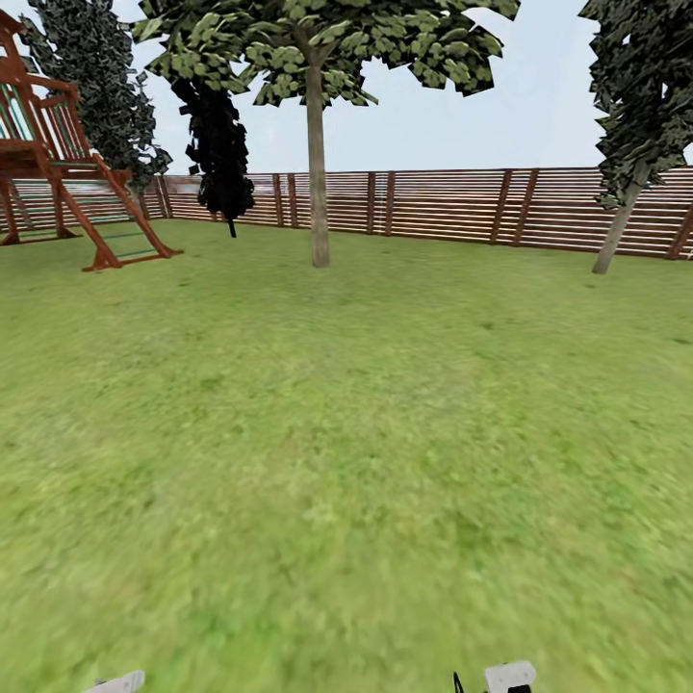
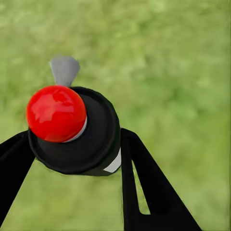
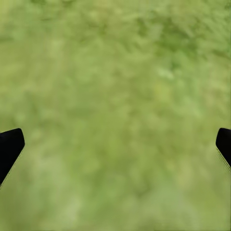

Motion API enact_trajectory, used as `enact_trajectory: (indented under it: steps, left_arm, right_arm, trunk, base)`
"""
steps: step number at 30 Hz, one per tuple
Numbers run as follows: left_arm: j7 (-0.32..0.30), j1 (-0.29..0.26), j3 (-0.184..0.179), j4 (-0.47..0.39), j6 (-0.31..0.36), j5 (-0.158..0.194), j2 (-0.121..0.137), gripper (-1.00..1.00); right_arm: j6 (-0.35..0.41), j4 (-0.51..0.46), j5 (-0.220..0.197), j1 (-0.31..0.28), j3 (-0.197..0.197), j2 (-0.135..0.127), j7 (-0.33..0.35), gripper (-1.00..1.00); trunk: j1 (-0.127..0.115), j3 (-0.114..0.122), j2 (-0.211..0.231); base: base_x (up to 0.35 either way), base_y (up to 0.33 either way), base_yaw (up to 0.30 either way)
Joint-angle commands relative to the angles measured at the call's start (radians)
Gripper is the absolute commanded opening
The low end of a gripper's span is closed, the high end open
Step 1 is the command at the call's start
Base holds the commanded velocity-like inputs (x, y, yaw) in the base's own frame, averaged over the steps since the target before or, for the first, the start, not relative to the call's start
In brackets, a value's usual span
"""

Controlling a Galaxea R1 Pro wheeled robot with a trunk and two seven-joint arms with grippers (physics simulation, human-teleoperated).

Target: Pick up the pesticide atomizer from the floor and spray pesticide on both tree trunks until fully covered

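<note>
- Between the left gripper's point(image 2: 72, 149) fingers, clamped: the pesticide atomizer point(image 2: 77, 130), red top toward the camera.
- Far ahead: nearest tree trunk point(image 1: 318, 173) (fence behind).
- Right gripper point(image 3: 115, 144): spread, empty.

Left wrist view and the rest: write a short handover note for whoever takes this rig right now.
Left gripper: shut on the pesticide atomizer, red top towards the camera, grass below.
Right gripper: open, empty, over the lawn.
Trees: one straight trunk ahead near the fence; a second, leaning trunk far right.
Done: atomizer picked up.
Left: drive to each tree and spray; no white specks visible on either trunk so far.
</note>
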Motion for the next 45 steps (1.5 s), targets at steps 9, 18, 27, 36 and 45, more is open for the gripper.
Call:
enact_trajectory:
  steps: [9,18,27,36,45]
  left_arm:
    - [0.000,-0.001,-0.005,0.001,-0.003,0.005,0.000,-1.00]
    - [0.000,-0.001,-0.005,0.001,-0.003,0.005,0.000,-1.00]
    - [0.000,-0.001,-0.005,0.001,-0.003,0.005,0.000,-1.00]
    - [0.000,-0.001,-0.005,0.001,-0.002,0.006,0.000,-1.00]
    - [-0.001,-0.001,-0.005,0.001,-0.001,0.006,-0.001,-1.00]
  right_arm:
    - [0.000,0.001,0.009,-0.001,0.006,0.000,-0.010,1.00]
    - [0.000,0.001,0.009,-0.001,0.006,0.000,-0.010,1.00]
    - [0.000,0.001,0.009,-0.001,0.006,0.000,-0.010,1.00]
    - [0.000,0.001,0.009,-0.001,0.006,0.000,-0.011,1.00]
    - [0.000,0.001,0.009,-0.001,0.006,0.000,-0.010,1.00]
  trunk:
    - [0.000,-0.001,0.000]
    - [0.000,-0.001,0.000]
    - [0.000,-0.001,0.000]
    - [0.000,-0.001,0.000]
    - [0.000,-0.001,0.000]
  base:
    - [0.339,0.000,0.000]
    - [0.339,0.000,0.000]
    - [0.339,0.000,0.000]
    - [0.339,0.000,0.000]
    - [0.339,0.000,0.000]
